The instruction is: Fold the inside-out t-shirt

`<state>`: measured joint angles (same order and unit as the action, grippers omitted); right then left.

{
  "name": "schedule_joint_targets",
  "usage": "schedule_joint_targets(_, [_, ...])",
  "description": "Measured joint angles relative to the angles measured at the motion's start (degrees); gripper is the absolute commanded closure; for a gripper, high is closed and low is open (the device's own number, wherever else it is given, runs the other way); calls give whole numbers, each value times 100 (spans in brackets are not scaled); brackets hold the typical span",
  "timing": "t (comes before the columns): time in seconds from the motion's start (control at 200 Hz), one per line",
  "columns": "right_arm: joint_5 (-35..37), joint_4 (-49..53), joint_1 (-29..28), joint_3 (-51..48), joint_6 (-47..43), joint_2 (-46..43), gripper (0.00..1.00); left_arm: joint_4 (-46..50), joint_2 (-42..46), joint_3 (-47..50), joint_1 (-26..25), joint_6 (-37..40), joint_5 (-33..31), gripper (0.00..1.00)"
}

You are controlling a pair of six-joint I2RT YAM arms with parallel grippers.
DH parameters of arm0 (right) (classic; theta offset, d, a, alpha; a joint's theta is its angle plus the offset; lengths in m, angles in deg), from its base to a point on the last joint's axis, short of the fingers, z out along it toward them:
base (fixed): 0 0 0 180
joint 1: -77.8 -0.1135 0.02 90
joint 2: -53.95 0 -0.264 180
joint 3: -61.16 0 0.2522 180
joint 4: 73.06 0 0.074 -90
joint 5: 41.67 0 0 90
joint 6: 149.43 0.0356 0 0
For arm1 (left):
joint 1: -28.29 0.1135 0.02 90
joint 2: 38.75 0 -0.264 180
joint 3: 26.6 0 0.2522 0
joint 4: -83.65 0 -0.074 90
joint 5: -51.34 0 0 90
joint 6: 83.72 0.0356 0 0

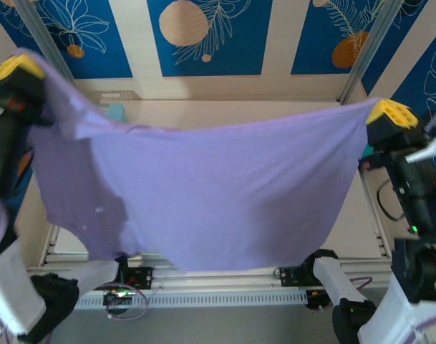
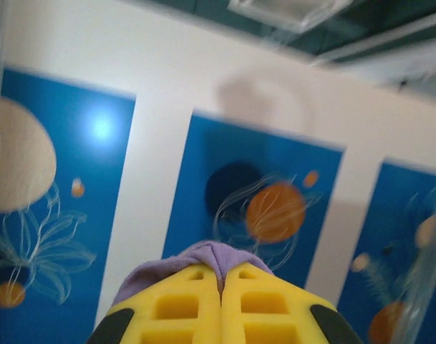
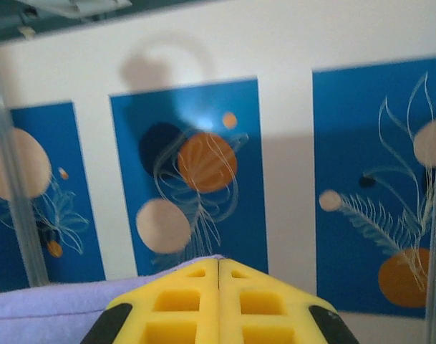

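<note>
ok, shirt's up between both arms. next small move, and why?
Probably lower both arms together to lay it flat: the left gripper and right gripper are shut on opposite ends of the t-shirt, which hangs spread above the table.

Matt, soft cloth t-shirt (fingers perhaps plastic)

You have the lavender t-shirt spread wide in mid-air like a hanging sheet. Its top edge runs between two pinched corners, the left one higher than the right. The plain fabric sags along the bottom, and at the lower left it hangs in darker, bunched folds.
</note>
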<state>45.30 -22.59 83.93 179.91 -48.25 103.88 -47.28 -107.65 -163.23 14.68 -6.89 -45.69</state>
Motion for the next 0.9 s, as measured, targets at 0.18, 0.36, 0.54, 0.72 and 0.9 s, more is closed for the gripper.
schedule_joint_targets(0.18, [120,-1021,-2,-1670,-81,841,100,-721,-1425,1497,4,286,-249,100])
schedule_joint_targets(0.36, [227,-2297,-153,-2452,-76,2809,100,-1303,-3410,1808,101,437,-280,100])
schedule_joint_targets(0.54, [319,-2938,-319,-1353,94,5816,78,-1222,-6487,-693,278,369,-195,69])
schedule_joint_targets(0.72, [461,-2509,-378,-284,210,7578,60,-492,-8376,-2706,439,7,157,34])
schedule_joint_targets(0.9, [682,-2044,-450,-1051,184,6734,57,-452,-7088,-669,503,-461,391,28])
